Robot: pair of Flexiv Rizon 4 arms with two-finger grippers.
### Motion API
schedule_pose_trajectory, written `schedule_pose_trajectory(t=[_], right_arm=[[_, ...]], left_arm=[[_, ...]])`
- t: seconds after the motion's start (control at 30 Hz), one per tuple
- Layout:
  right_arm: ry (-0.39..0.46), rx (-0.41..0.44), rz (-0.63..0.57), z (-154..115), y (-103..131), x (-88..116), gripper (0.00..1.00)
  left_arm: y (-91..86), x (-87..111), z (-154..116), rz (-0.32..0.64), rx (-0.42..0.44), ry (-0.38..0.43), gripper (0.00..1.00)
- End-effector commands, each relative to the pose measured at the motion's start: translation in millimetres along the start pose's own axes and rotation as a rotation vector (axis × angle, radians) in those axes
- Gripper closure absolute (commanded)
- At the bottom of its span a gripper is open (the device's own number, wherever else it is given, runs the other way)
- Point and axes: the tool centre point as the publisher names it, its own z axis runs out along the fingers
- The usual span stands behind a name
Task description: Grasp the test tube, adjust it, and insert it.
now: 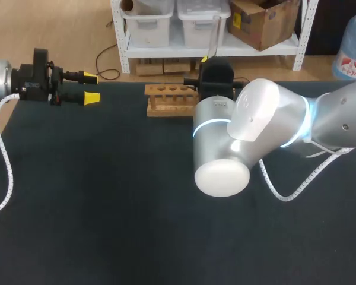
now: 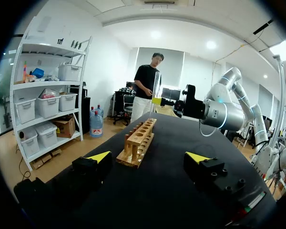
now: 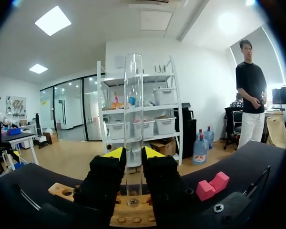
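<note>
Bright ceiling lights shine from above. The silver right arm gleams with glare. The dark worktop looks evenly lit.

We record a clear tube, a pale wooden rack, a black table, a pink block; left gripper and right gripper black, yellow-tipped.

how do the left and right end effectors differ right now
The left end effector is open and empty; the right end effector is shut on the test tube, holding it upright. The left one sits apart from the wooden rack, toward the table's left side; the right one is at the rack. Both have yellow-tipped fingers.
</note>
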Motion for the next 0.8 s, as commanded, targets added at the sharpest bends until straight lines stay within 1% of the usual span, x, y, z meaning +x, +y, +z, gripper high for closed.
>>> schedule_pose_trajectory(t=[0.03, 0.37, 0.8], right_arm=[[-0.001, -0.001, 0.002, 2.9, -0.6, 2.6, 1.0], [0.001, 0.0, 0.009, 6.7, 1.0, 8.8, 1.0], [0.053, 0.011, 0.023, -1.8, 1.2, 30.8, 1.0]], left_arm=[[0.2, 1.3, -0.1, 0.003, 0.0, -0.003, 0.0], [0.2, 1.3, -0.1, 0.003, 0.0, -0.003, 0.0], [0.2, 1.3, -0.1, 0.003, 0.0, -0.003, 0.0]])
